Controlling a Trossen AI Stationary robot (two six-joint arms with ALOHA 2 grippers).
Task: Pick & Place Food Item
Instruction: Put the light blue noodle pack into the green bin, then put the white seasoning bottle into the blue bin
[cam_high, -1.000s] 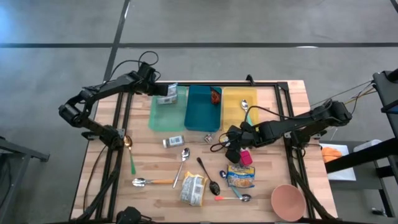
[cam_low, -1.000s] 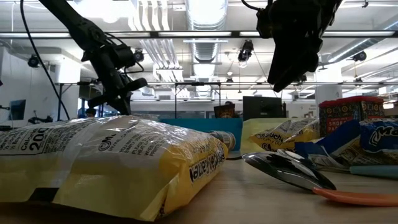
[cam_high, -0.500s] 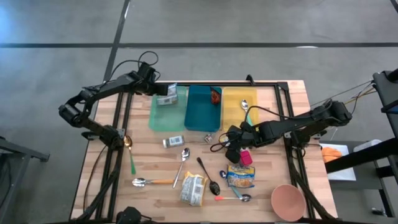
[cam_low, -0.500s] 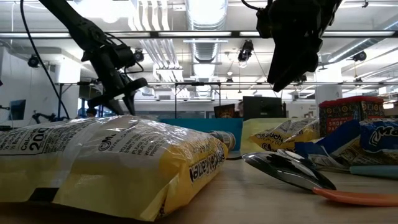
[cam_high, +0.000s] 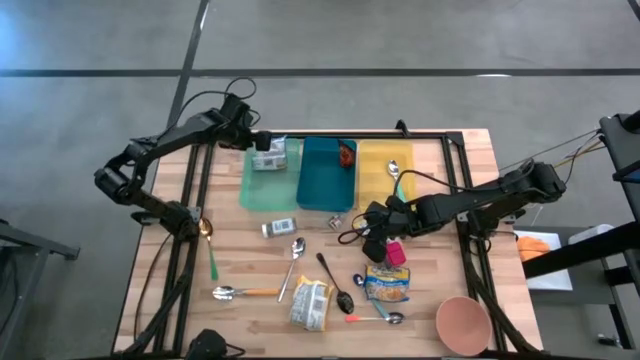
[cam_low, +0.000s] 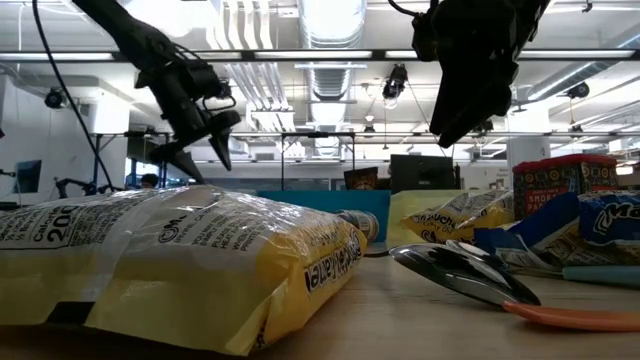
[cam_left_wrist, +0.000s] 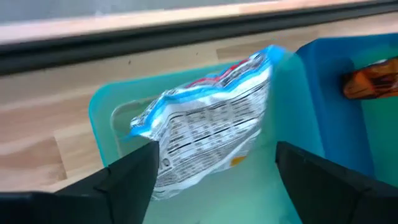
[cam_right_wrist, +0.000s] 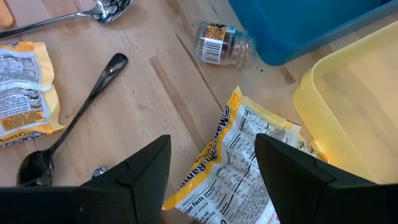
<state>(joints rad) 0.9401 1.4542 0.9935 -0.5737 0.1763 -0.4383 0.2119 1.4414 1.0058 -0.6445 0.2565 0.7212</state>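
Your left gripper (cam_high: 254, 141) has lifted and spread its fingers since a second ago, letting go of the snack packet (cam_left_wrist: 208, 121), which now lies just below it in the green tray (cam_left_wrist: 102, 109). Your right gripper (cam_high: 371, 240) hovers open over a yellow noodle packet (cam_right_wrist: 242, 168) beside the yellow tray (cam_right_wrist: 348, 106).

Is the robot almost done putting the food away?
Not yet. Done: a blue-and-white snack packet lies in the green tray, and the left gripper above it is open and empty. In hand: nothing; the right gripper hovers open over a yellow ramen packet on the table. Left: that packet, plus the yellow bag near the front edge.
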